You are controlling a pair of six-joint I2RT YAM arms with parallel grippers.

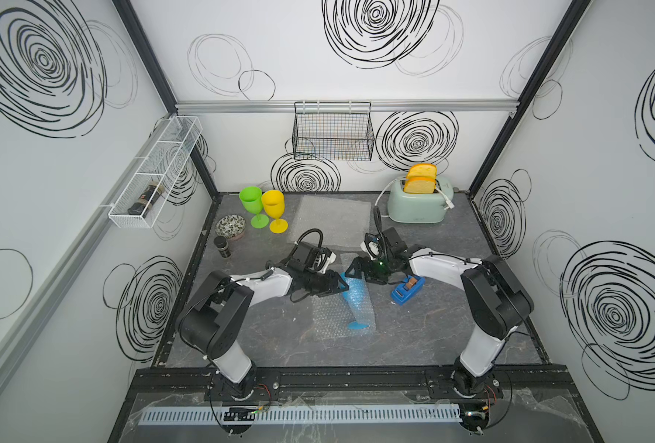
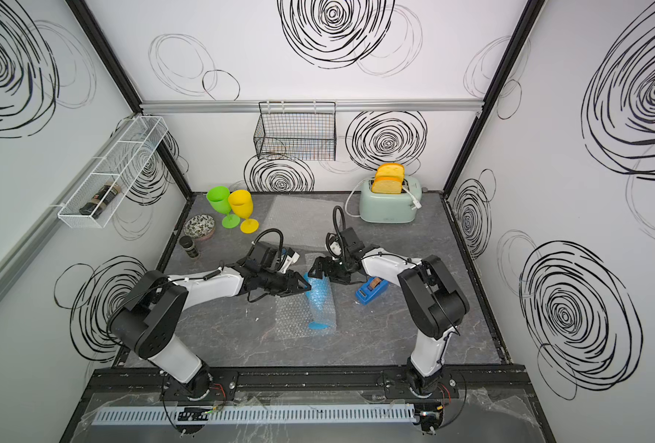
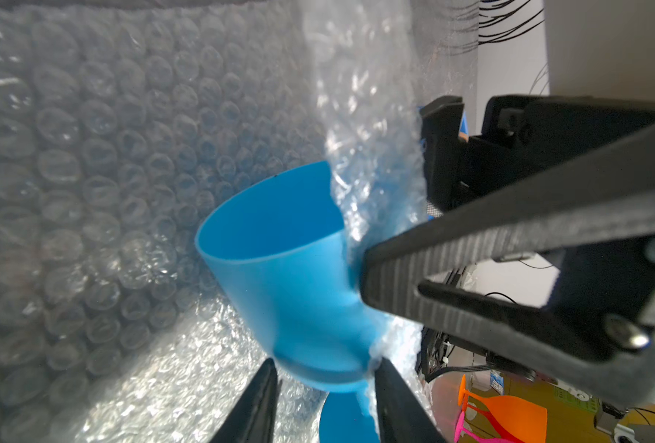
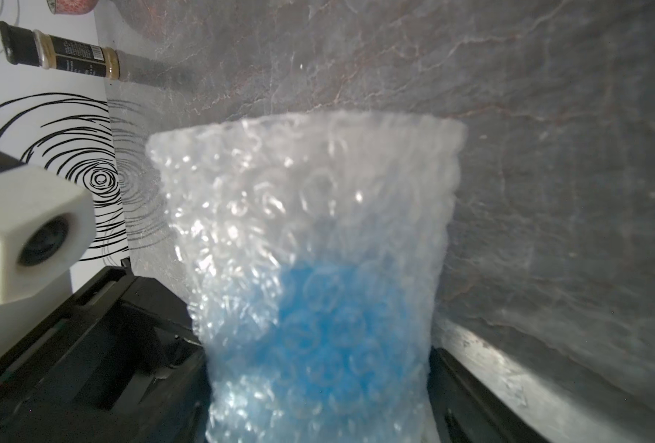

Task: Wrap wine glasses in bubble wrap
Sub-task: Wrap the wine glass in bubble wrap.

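Blue plastic shows between the prongs of the left tool (image 3: 325, 374), which pinches the blue glass (image 3: 287, 276) low on its bowl, with bubble wrap (image 3: 88, 153) caught on one side. The foot is down on the sheet in the middle of the bench (image 1: 433, 330). Opposite, the right tool (image 1: 355, 270) stands spread about the wrapped rim. I would hold the glass steady and roll the loose film snug before reaching for the tape dispenser (image 1: 408, 289). Green glass (image 1: 251, 199) and yellow glass (image 1: 273, 203) stand upright at the back of the dark marbled top, and swirl-printed walls (image 1: 605, 191) enclose it.
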